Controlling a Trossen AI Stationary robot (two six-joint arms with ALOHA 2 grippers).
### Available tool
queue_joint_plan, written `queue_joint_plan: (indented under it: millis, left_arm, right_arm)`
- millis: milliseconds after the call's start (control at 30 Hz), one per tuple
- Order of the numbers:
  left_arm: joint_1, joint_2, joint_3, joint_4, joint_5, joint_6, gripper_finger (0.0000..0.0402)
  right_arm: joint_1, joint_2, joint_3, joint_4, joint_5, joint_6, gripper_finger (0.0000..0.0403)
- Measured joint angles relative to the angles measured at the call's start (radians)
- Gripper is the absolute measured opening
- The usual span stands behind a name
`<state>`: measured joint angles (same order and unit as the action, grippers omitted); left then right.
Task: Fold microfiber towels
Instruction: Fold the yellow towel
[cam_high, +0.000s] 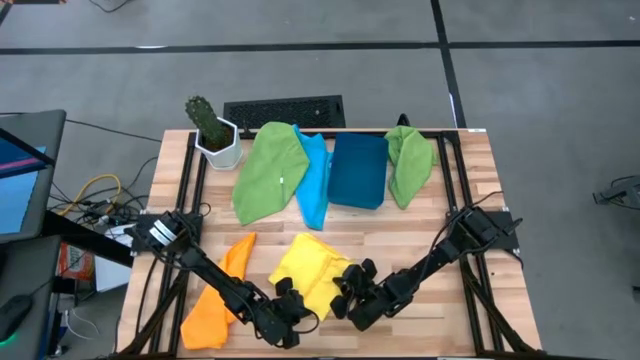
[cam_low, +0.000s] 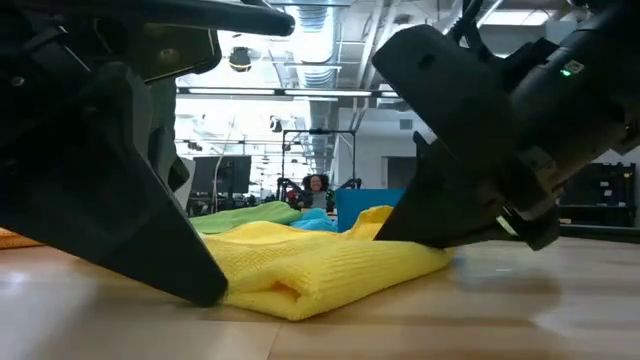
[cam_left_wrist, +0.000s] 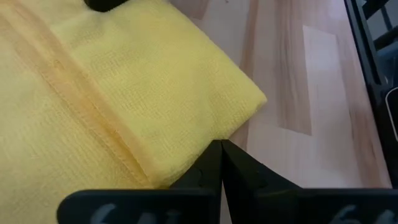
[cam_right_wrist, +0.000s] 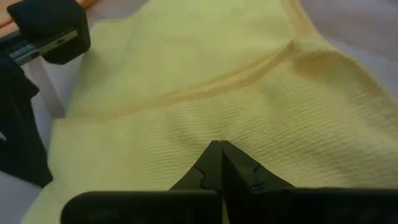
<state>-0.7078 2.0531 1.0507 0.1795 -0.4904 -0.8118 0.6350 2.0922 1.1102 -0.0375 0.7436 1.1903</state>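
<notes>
Both arms are working low at the near edge of the wooden slat table (cam_high: 440, 330), bracketing the soft yellow microfiber towel (cam_high: 312, 268). The left gripper (cam_high: 287, 312) is sitting at the towel's near-left folded corner, fingers pressed together, and whether cloth is caught between them I cannot tell. The right gripper (cam_high: 352, 300) is bearing down on the towel's near-right side, fingers also closed tight, tips on the fabric.

The towel is lying just beyond both pincers, its long axis running diagonally up and away from them toward the table's middle. Neither arm is clearly nearer.

Farther back, the rigid dark blue rectangular bin (cam_high: 358, 170) is standing among a big green cloth (cam_high: 268, 172), a light blue cloth (cam_high: 316, 180) and a smaller green cloth (cam_high: 408, 162); what it is holding is not showing. An orange cloth (cam_high: 218, 300) is waiting by the left arm.
</notes>
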Motion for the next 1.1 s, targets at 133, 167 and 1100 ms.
queue_joint_plan:
  millis: [133,167,1100]
  left_arm:
    - [0.000,-0.007,0.000,-0.003,0.021,-0.002,0.0000]
    - [0.001,-0.014,0.000,-0.007,0.029,0.004,0.0000]
    - [0.047,0.026,0.002,0.069,-0.030,0.080,0.0000]
  right_arm:
    - [0.012,-0.007,-0.004,0.030,0.027,-0.046,0.0015]
    - [0.019,-0.019,-0.006,0.038,0.055,-0.063,0.0016]
    - [-0.076,-0.060,-0.134,0.111,0.145,-0.112,0.0025]
